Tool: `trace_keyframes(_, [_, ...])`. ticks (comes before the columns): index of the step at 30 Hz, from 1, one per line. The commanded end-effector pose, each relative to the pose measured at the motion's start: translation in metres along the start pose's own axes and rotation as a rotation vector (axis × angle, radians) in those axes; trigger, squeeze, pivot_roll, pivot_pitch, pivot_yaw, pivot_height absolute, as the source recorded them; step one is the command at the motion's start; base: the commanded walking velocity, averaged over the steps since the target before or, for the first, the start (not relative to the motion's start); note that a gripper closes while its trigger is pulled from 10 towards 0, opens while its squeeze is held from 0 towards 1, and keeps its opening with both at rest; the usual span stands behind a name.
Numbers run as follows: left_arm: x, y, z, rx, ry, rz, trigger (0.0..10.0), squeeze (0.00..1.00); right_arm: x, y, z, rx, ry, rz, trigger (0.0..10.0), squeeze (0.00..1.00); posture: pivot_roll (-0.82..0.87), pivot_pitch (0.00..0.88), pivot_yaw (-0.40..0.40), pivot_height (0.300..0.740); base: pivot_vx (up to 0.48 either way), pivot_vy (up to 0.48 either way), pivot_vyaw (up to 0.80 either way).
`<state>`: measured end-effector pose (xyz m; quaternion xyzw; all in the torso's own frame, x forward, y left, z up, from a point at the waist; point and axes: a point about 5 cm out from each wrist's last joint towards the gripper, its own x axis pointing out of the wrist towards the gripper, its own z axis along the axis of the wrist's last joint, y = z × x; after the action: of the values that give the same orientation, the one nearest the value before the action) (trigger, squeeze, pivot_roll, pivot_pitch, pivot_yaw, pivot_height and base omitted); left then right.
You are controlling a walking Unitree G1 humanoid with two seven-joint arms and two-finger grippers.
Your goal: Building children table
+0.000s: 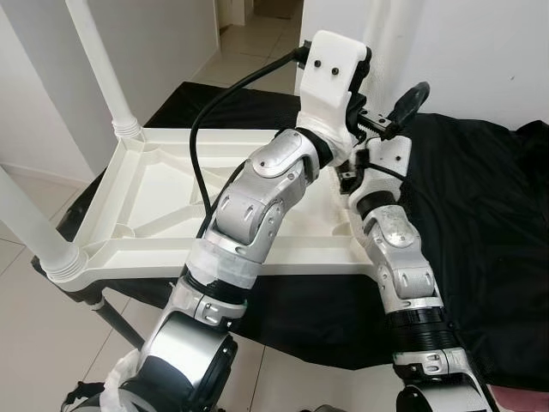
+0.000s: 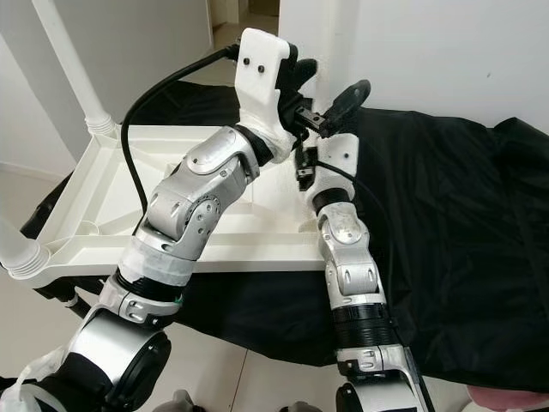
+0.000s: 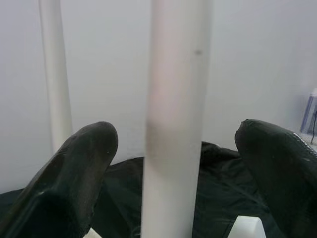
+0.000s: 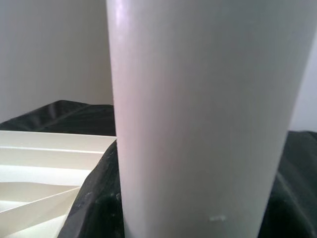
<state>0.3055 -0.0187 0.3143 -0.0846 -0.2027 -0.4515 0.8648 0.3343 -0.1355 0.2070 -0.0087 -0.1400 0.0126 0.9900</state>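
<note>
Three legs already upright in upturned white tabletop [image 1: 163,193] on black cloth [image 1: 489,215]: far-left leg [image 1: 99,64], near-left leg [image 1: 30,227], far-right leg. Near-right leg [image 3: 176,119] between spread fingers [image 3: 74,173] of left gripper [image 3: 176,163], untouched. Right gripper [image 2: 318,150] close against same leg, finger state unclear. Probably light, rigid, slippery plastic; best gripped low near socket.

Left arm [image 1: 257,197] covers the middle of the upturned tabletop [image 1: 154,193] and the socket of the far right leg [image 3: 176,119]. The near right leg is blurred and cut off top and bottom in both wrist views. Right pincer fingers hidden behind the left wrist; near left leg [image 1: 30,227] runs off frame.
</note>
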Motion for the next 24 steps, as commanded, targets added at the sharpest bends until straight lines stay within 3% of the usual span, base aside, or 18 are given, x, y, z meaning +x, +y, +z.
trace_keyframes(1, [-0.003, -0.001, 0.005, -0.007, -0.018, -0.051, 10.0, 0.0, 0.002, 0.0, 0.002, 0.012, 0.003, -0.011, 10.0, 0.0, -0.07, 0.0, 0.0, 0.74, 0.0, 0.0, 0.0])
trace_keyframes(6, [-0.01, 0.02, 0.011, -0.042, -0.036, 0.026, 10.0, 0.0, 0.001, -0.007, -0.001, 0.023, 0.022, -0.062, 10.0, 0.0, -0.07, 0.0, -0.004, 0.74, 0.0, 0.0, 0.0])
trace_keyframes(10, [-0.013, 0.026, 0.011, -0.034, -0.029, 0.047, 10.0, 0.0, 0.0, -0.009, -0.002, 0.027, 0.027, -0.077, 10.0, 0.0, -0.07, 0.0, -0.004, 0.74, 0.0, 0.0, 0.0])
trace_keyframes(11, [-0.025, 0.04, 0.006, 0.001, 0.001, 0.111, 10.0, 0.0, -0.003, -0.014, -0.003, 0.039, 0.03, -0.111, 10.0, 0.0, -0.07, 0.0, -0.006, 0.74, 0.0, 0.0, 0.0])
trace_keyframes(12, [-0.03, 0.045, 0.003, 0.015, 0.016, 0.138, 10.0, 0.0, -0.004, -0.016, -0.004, 0.044, 0.029, -0.125, 10.0, 0.0, -0.07, 0.0, -0.006, 0.74, 0.0, 0.0, 0.0])
trace_keyframes(16, [-0.035, 0.05, 0.0, 0.025, 0.033, 0.162, 10.0, 0.0, -0.006, -0.018, -0.004, 0.047, 0.025, -0.142, 10.0, 0.0, -0.07, 0.0, -0.008, 0.74, 0.0, 0.0, 0.0])
trace_keyframes(21, [-0.054, 0.058, -0.016, 0.043, 0.112, 0.231, 10.0, 0.0, -0.012, -0.027, -0.007, 0.148, 0.045, -0.184, 10.0, 0.0, -0.06, 0.004, -0.041, 0.74, 0.0, 0.0, 0.0])
trace_keyframes(24, [-0.067, 0.054, -0.026, 0.059, 0.15, 0.23, 10.0, 0.0, -0.016, -0.027, -0.005, 0.092, 0.036, -0.131, 10.0, 0.0, -0.06, 0.028, -0.05, 0.74, 0.0, 0.0, 0.0])
